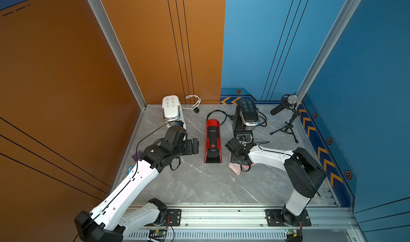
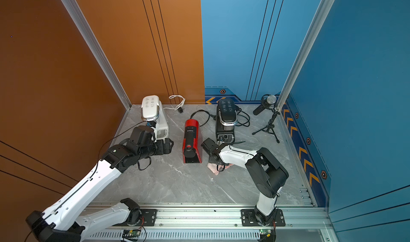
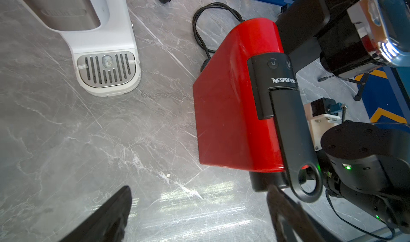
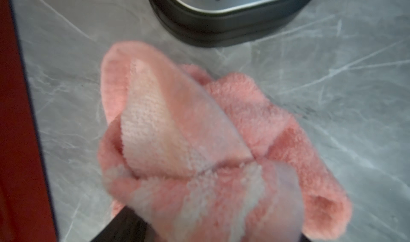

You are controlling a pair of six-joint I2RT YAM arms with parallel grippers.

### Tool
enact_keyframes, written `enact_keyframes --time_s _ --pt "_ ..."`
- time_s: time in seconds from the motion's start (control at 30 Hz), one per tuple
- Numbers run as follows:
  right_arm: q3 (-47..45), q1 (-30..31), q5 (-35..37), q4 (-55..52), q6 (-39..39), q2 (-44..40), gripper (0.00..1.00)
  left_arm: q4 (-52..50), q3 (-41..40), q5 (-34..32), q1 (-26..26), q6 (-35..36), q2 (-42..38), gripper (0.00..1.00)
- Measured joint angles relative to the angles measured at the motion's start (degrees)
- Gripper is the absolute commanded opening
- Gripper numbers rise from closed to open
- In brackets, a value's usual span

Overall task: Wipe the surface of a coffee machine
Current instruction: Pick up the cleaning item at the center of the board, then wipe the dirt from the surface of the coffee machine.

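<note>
Right wrist view: the pink cloth (image 4: 199, 141) fills the frame's centre, bunched on the grey table (image 4: 332, 74) at the right gripper (image 1: 239, 162) (whether its jaws clamp it, I cannot tell). Centre in both top views stands the red coffee machine (image 1: 213, 139), with the black coffee machine (image 1: 245, 119) right of it. Lower in the left wrist view, the left gripper (image 3: 199, 209) gapes wide, empty.

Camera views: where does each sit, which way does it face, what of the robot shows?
Top views: high over the front rail, looking down at the marble table; left arm and right arm show.
Left wrist: on the left arm, facing the red Nespresso machine and white coffee machine; the open left gripper frames it.
Right wrist: on the right arm, close over the pink cloth; one dark finger shows.
Shared: every view shows the red Nespresso machine.
</note>
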Motion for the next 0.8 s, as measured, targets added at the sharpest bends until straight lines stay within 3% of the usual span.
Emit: enact_keyframes --time_s 0.13,0.23,0.4,0.57,0.7,0.8 --pt "-2.23 -0.48 -0.9 3.82 -2.1 -1.42 0.12 -0.09 0.94 0.48 0.0 0.0 0.9 0.96" --pt "-4.22 -0.96 -2.71 3.89 -4.13 -4.2 0.0 -0.11 2.69 0.98 0.0 0.02 1.4 0.96" --pt "-3.69 0.31 -4.94 -1.79 -7.69 -11.89 0.0 -0.15 7.34 2.36 0.04 0.92 2.71 0.96" --pt "3.02 1.92 -7.37 -3.85 -11.39 -20.28 0.0 0.04 11.02 3.91 0.04 1.07 5.46 0.96" --pt "8.28 -2.64 -13.81 -2.32 -13.2 -23.28 0.0 0.02 11.52 4.46 0.04 0.87 8.22 0.96" --pt "11.93 -5.55 -17.07 -1.22 -14.01 -20.96 0.0 0.0 11.89 4.44 0.04 0.5 10.91 0.96"
